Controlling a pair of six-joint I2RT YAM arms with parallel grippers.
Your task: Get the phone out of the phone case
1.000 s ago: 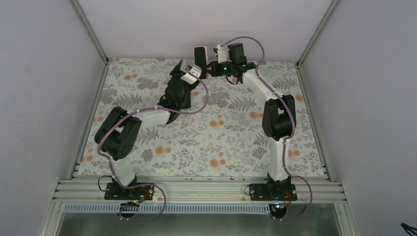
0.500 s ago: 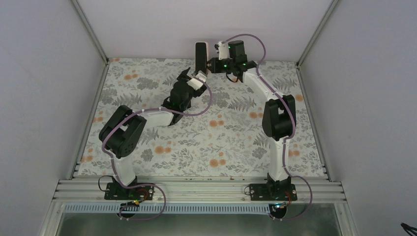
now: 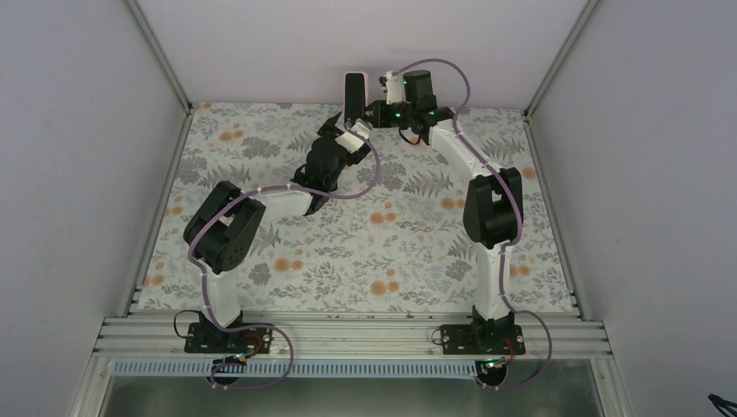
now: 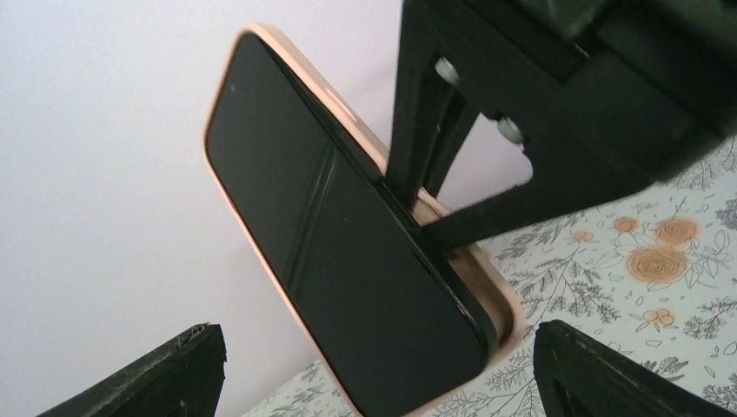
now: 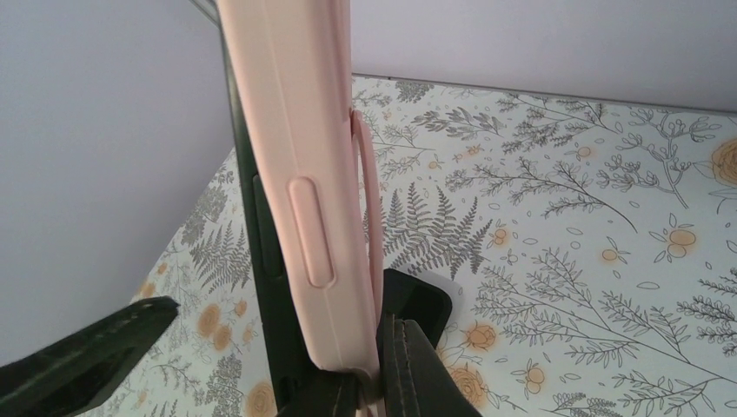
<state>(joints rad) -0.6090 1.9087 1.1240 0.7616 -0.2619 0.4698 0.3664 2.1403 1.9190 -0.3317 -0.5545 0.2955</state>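
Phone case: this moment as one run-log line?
right gripper: shut on phone case, lifted | phone: in case | left gripper: open, either side of phone, not touching

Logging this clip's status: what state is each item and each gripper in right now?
phone: inside the phone case, screen dark.
phone case: on the phone, held upright in the air.
right gripper: shut on the phone case.
left gripper: open beside the phone, not gripping.
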